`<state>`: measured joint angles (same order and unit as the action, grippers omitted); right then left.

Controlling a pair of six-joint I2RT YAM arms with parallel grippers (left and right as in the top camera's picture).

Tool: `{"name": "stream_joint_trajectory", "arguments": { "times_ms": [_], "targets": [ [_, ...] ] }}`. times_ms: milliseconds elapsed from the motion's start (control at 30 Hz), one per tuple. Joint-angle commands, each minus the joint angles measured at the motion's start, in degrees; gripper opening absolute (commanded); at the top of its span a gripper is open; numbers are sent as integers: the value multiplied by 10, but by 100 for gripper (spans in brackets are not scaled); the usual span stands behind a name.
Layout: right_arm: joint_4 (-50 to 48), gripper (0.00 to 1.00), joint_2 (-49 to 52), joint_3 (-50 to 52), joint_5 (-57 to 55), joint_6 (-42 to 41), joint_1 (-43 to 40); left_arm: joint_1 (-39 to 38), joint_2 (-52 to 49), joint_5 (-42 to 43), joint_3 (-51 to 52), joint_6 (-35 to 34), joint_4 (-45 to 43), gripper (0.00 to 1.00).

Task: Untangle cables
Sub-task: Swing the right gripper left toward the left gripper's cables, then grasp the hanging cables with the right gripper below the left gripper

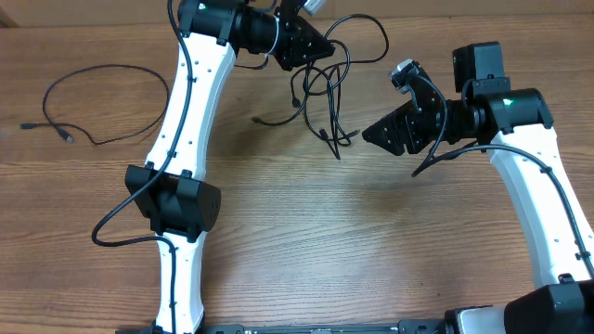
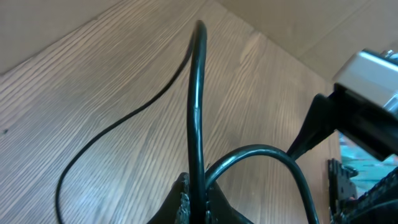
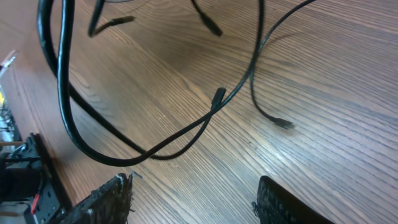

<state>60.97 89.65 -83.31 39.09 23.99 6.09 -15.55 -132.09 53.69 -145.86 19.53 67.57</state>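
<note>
A tangle of thin black cables [image 1: 325,93] hangs from my left gripper [image 1: 320,46] at the back middle of the table, its loose ends trailing onto the wood. In the left wrist view the left gripper [image 2: 199,198] is shut on one strand of cable [image 2: 197,112], and a second strand [image 2: 273,152] loops out beside it. My right gripper [image 1: 371,134] hovers just right of the tangle's lower ends. Its fingers [image 3: 109,199] stand wide apart with nothing between them, the right gripper [image 3: 193,202] just short of a cable loop [image 3: 155,152] and a small plug [image 3: 217,94].
Another thin black cord [image 1: 102,97] lies in a loose loop at the far left of the wooden table [image 1: 325,241], apart from the tangle. The right arm's wrist camera [image 2: 373,87] shows close by in the left wrist view.
</note>
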Motion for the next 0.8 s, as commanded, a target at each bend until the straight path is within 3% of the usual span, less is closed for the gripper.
{"name": "stream_joint_trajectory", "arguments": {
  "times_ms": [0,267,467,667,767],
  "targets": [
    [-2,63,-1,-7,25,6,4,-2,20,49,-5,-34,-10,4],
    [31,64,-1,-7,89,11,27,-2,20,35,-5,-47,-19,4],
    [49,69,-2,-7,256,65,30,-2,20,25,-5,-48,-19,4],
    [-9,69,-2,-7,239,65,63,-2,20,31,-5,-122,-23,4],
    [-40,67,-1,-7,175,57,99,-2,20,31,-5,-178,-31,4]
  ]
}}
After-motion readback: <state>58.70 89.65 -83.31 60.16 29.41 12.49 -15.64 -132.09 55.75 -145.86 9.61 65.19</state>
